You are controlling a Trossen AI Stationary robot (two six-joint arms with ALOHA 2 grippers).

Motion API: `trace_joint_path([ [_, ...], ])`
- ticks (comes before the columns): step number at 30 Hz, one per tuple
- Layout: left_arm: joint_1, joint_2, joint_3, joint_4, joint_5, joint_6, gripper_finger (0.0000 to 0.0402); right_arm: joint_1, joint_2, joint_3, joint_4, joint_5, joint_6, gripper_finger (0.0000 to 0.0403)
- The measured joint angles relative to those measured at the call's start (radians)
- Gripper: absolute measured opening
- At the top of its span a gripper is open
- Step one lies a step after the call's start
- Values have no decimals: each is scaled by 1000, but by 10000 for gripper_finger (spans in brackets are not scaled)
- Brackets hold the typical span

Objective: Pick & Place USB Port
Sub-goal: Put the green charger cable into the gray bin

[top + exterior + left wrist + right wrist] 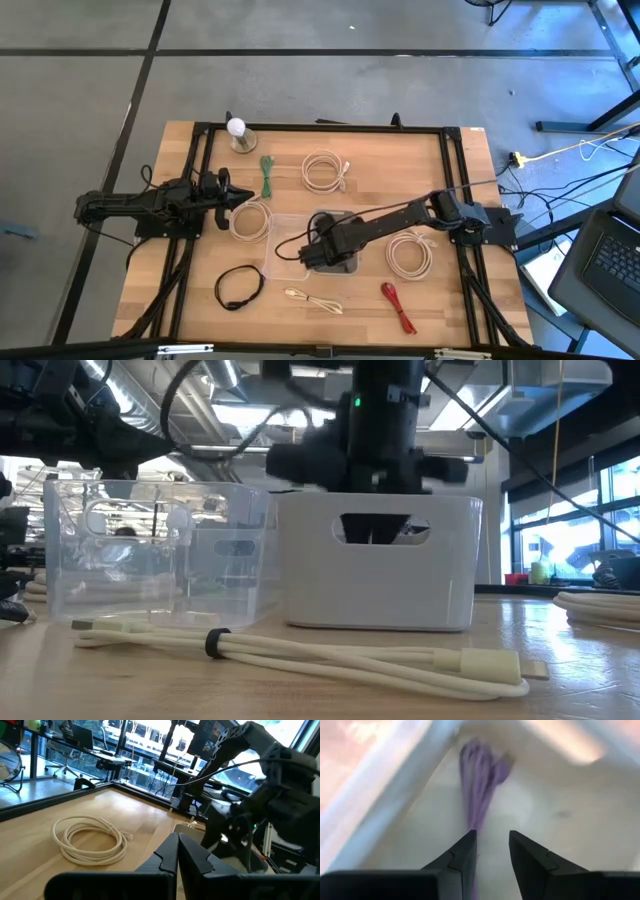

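Note:
A purple bundled USB cable lies on the floor of the white bin, which also shows in the low view. My right gripper reaches down into the bin and is open. The cable's near end runs up to one fingertip. My left gripper waits shut above the table's left side, beside a white cable coil. My right gripper points down into the white bin from above, with the purple cable's near end right beside one fingertip. I cannot tell whether they touch. The cable lies on the bin's floor, outside the gap between the fingers.
A clear container stands left of the bin. Around them lie white coils, a green cable, a black cable, a cream cable and a red cable. A white bulb stands at the far edge.

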Motion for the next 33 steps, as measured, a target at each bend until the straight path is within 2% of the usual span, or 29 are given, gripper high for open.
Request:
trace_joint_path([
  [7,0,0,0,-5,25,7,4,61,-2,272,-324,182,4,120],
  [13,0,3,0,-6,29,16,4,141,-50,427,-326,354,-121,115],
  [17,0,15,0,-8,42,-5,3,184,-96,426,-329,448,-200,100],
  [20,0,40,0,-13,61,-17,2,220,-140,399,-328,464,-322,88],
  [24,1,108,0,-13,59,-70,5,270,-223,319,-328,487,-405,71],
  [27,1,172,0,-6,21,-106,9,301,-328,232,-329,489,-412,58],
  [33,2,309,3,-15,18,-140,22,420,-573,24,-329,532,-394,41],
])
